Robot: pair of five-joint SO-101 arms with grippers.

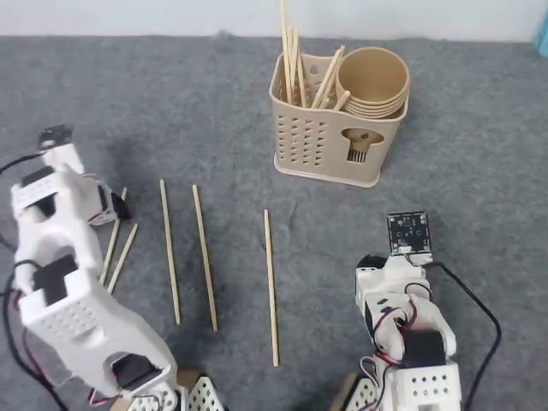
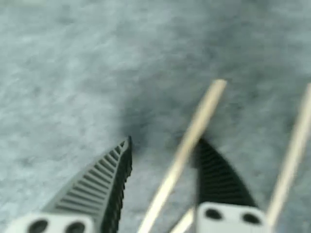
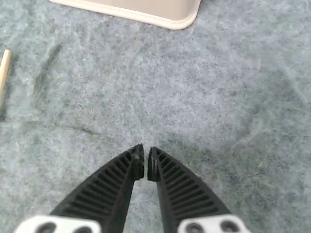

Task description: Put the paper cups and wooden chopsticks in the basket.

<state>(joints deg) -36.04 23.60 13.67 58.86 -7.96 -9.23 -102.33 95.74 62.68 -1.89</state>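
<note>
1. The paper cups (image 1: 374,81) are stacked inside the basket (image 1: 317,141).
2. Five loose chopsticks (image 1: 204,257) are laid in front of the basket.
3. The left gripper (image 2: 164,141) is held apart around one chopstick (image 2: 194,131).
4. The right gripper (image 3: 146,151) is closed together, empty, near the basket.

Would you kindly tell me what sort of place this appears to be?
Probably a robotics test bench, not a kitchen: a grey felt-like mat covers the surface, the left arm and right arm show bare wires, and chopsticks lie staged near a basket.

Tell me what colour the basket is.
Beige basket, its front wall perforated with rows of small slots; the high view shows it best.
</note>
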